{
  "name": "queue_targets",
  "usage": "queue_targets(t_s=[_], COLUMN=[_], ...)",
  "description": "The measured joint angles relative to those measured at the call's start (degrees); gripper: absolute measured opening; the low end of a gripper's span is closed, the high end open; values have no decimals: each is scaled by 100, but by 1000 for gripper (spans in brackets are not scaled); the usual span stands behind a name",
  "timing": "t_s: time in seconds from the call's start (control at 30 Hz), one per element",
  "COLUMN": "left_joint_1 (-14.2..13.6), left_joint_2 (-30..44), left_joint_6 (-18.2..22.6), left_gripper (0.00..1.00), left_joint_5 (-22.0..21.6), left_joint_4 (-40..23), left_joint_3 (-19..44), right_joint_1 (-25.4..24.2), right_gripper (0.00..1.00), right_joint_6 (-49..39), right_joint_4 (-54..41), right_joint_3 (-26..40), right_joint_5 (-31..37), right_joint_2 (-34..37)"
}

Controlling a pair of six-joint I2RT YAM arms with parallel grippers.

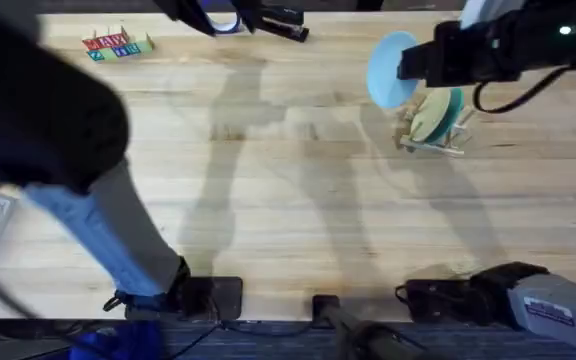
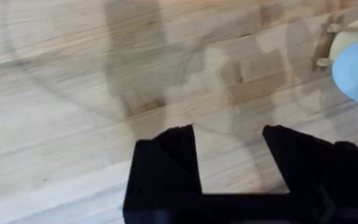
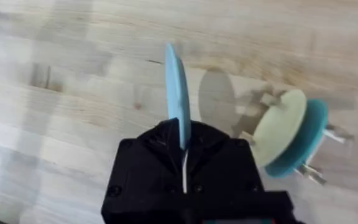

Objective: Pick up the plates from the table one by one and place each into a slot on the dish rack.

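Right claw (image 3: 184, 140) closed on the edge of the pale blue plate (image 3: 178, 93), plate held upright above the bench (image 1: 268, 180), just beside the dish rack (image 1: 436, 138), teal plate (image 3: 300, 143) and pale yellow plate (image 3: 278, 127) standing in its slots, left claw (image 2: 229, 158) open and empty over bare wood.

Pale blue plate (image 1: 392, 68) held edge-up; teal plate (image 1: 450, 108) apparently racked (image 1: 430, 140).
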Motion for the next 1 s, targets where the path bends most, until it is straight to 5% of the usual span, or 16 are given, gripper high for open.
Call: queue_targets(t_s=[0.3,0.57,1.0], left_joint_1=[665,662,662], left_joint_2=[-1626,-2258,-3530], left_joint_6=[2,274,648], left_gripper=[786,984,994], left_joint_5=[318,395,281], left_joint_4=[39,362,1640], left_joint_3=[-685,-1806,-4043], right_joint_1=[-320,-750,-1176], right_gripper=[31,31,31], right_joint_6=[-1,1,34], right_joint_4=[-397,-975,-2387], right_joint_3=[2,340,1158], right_joint_5=[9,30,425], right_joint_2=[-418,-841,-1012])
